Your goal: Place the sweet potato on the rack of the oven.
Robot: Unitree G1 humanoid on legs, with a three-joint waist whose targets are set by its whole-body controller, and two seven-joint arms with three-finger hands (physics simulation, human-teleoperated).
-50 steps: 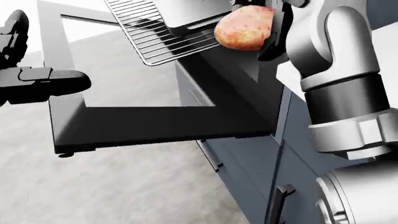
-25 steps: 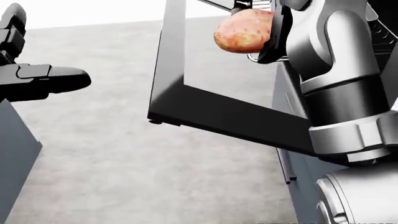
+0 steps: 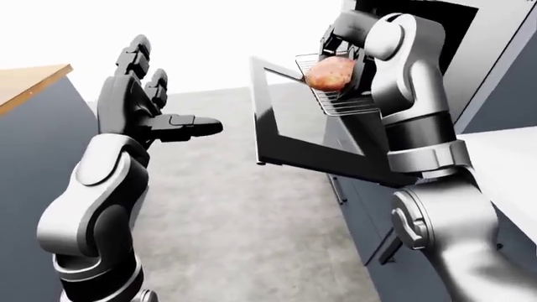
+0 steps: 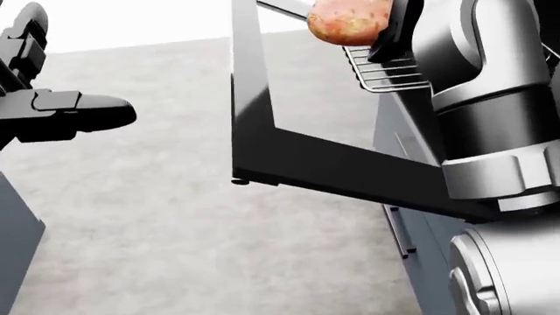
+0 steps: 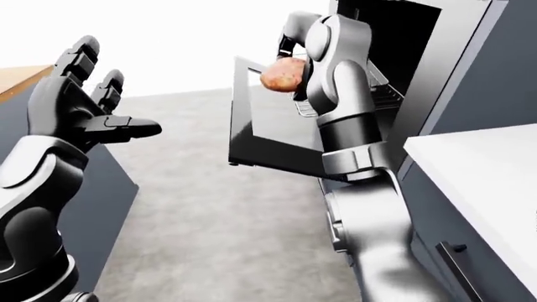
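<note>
The right hand has its fingers closed round the sweet potato, held above the pulled-out oven rack (contact hidden by the forearm). At nine o'clock, the left hand spreads wide, holding nothing. The oven door hangs down.

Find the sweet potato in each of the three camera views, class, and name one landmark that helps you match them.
Left-eye view: sweet potato, upper centre-right, in the right hand, over the pulled-out rack.
Head view: sweet potato at the top edge, right of centre, partly cut off.
Right-eye view: sweet potato, upper centre.
Shared landmark: the open oven door, just below-left of it in every view.
</note>
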